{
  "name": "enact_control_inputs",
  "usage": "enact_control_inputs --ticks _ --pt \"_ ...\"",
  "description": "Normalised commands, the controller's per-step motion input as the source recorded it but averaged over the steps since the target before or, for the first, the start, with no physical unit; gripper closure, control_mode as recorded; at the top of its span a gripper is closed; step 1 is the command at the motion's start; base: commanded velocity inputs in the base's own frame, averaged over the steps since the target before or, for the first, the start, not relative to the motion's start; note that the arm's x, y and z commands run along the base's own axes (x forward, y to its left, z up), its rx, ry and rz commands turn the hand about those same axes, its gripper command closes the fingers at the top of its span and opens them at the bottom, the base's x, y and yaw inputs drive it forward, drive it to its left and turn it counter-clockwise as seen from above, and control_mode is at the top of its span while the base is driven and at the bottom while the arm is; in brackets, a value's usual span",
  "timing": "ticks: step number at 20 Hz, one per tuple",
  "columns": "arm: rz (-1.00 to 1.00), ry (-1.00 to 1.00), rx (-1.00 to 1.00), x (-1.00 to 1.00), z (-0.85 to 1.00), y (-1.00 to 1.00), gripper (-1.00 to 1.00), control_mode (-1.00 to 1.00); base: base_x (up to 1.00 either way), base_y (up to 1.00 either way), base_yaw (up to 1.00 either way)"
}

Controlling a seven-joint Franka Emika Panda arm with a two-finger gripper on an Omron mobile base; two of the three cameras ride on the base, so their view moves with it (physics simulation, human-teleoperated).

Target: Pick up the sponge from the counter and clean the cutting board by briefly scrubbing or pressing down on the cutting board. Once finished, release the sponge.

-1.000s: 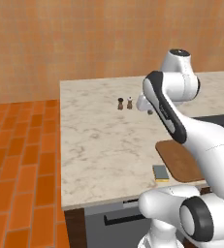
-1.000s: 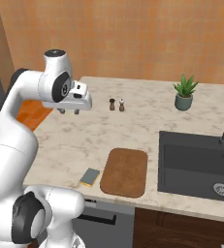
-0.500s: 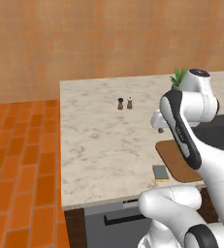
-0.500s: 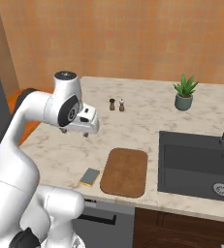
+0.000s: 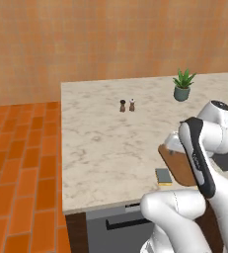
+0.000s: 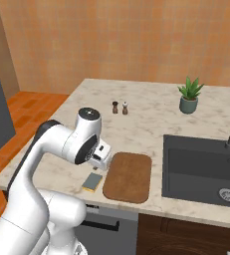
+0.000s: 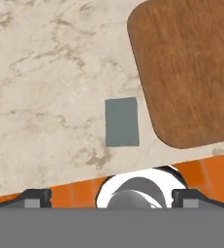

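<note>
Sponge (image 7: 121,121) lies flat on the marbled tabletop (image 7: 45,72) near its front edge, just beside the wooden cutting board (image 7: 191,68), untouched. Pincer (image 7: 111,197) hangs above it, finger tips spread wide, holding nothing. By my read, nothing is done: grasp, scrub and release all remain.
</note>
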Motion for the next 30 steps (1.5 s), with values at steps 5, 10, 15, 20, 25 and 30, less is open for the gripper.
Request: enact_control_inputs --ticks 5,10,15,20,25,30 --pt "-0.18 0.07 0.0 0.11 -0.61 0.0 -1.0 -1.0 0.0 0.0 0.0" --pt "0.0 0.01 -0.01 0.11 -0.25 0.01 -1.0 -1.0 0.0 0.0 0.0" --pt "0.0 0.0 -0.03 0.01 -0.2 0.02 -1.0 -1.0 0.0 0.0 0.0" --pt "0.0 0.03 -0.02 0.19 -0.29 0.04 -1.0 -1.0 0.0 0.0 0.0" --pt "0.0 0.0 -0.02 0.07 -0.17 0.04 -1.0 -1.0 0.0 0.0 0.0" --pt "0.0 0.03 -0.03 0.3 -0.19 0.02 -1.0 -1.0 0.0 0.0 0.0"
